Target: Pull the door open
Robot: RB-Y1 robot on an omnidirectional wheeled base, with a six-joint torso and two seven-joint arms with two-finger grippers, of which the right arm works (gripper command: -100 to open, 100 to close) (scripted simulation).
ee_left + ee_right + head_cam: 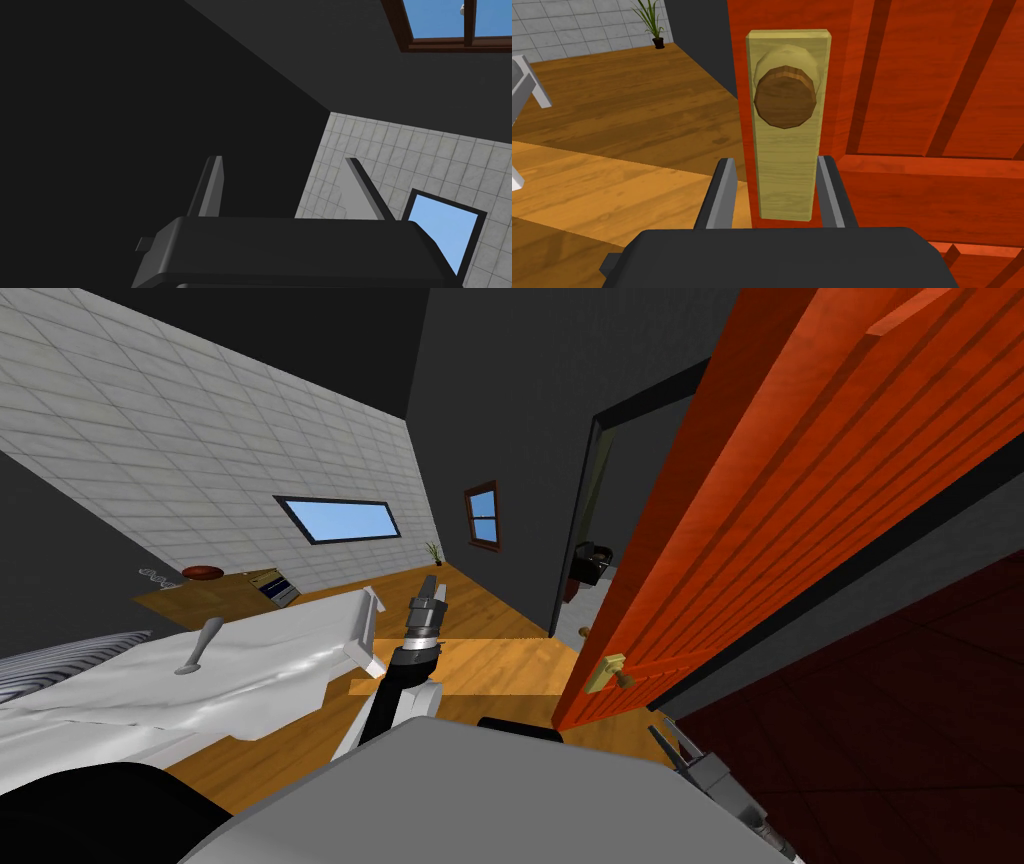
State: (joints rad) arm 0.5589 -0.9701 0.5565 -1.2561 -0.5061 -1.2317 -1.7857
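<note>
The red-orange panelled door [800, 478] stands partly swung in, its free edge toward me. A brown round knob [785, 97] sits on a pale wooden plate [786, 170] near that edge; the knob [622, 677] is small in the head view. My right gripper [776, 160] is open, its fingers [727, 192] flanking the lower part of the plate, just short of the knob and touching nothing. In the head view the right gripper [668, 740] is low, below the knob. My left gripper [283, 160] is open and empty, raised in front of my chest [428, 591].
A white bed [220, 678] lies to my left on the wooden floor [480, 618]. A low wooden desk [215, 588] stands by the tiled wall. A doorway [590, 558] opens in the dark far wall. A dark red wall stands beyond the door on the right.
</note>
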